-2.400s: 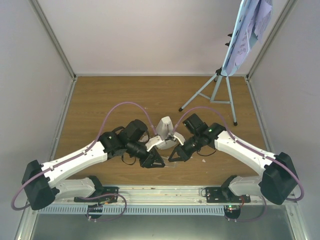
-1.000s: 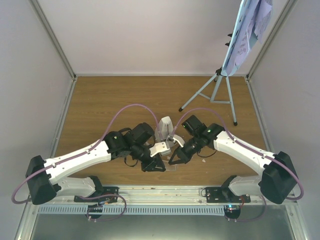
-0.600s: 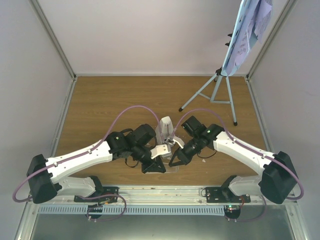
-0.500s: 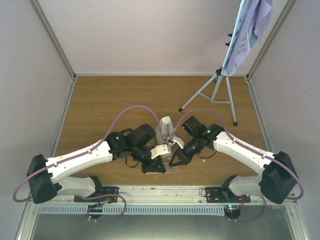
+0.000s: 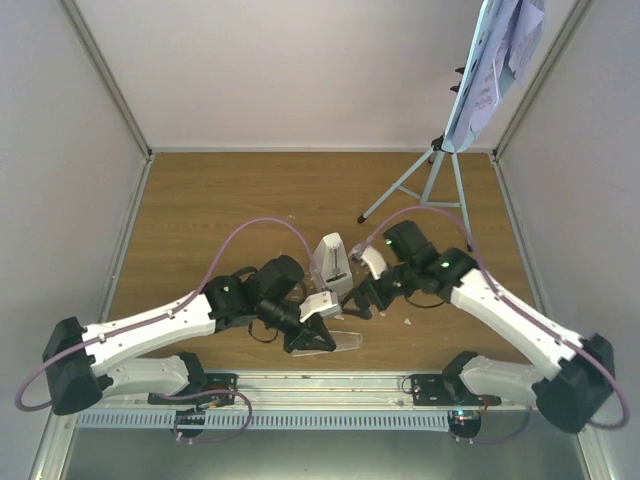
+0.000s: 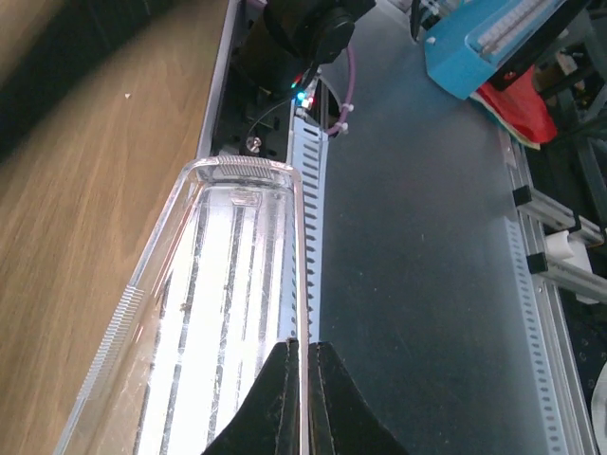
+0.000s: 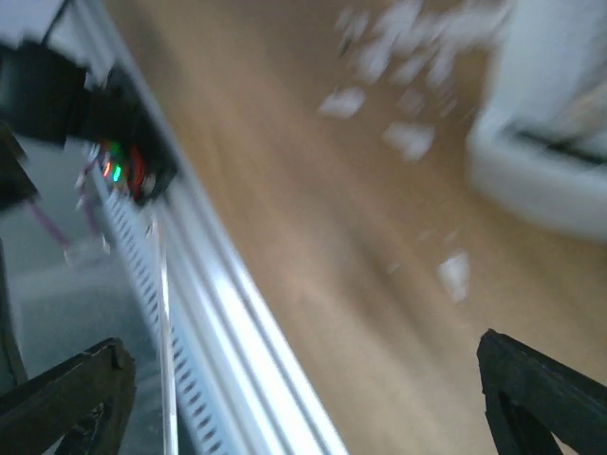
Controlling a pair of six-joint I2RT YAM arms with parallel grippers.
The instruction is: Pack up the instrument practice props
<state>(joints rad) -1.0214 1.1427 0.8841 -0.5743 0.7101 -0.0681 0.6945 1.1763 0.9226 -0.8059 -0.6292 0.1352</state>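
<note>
Here, one white metronome (image 5: 330,262) stands on the tabletop (image 5: 200,200) between two tools. The left tool (image 6: 303,365) is clamped on one clear tapered cover (image 6: 223,313); the right tool (image 5: 362,298) is spread wide beside the metronome. One music stand (image 5: 437,180) carries sheet music pages (image 5: 495,70), back right.

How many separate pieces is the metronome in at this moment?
2. The white pyramid body stands at mid-table between the arms; the clear cover is pinched in the left gripper near the front edge. No other piece shows.
</note>
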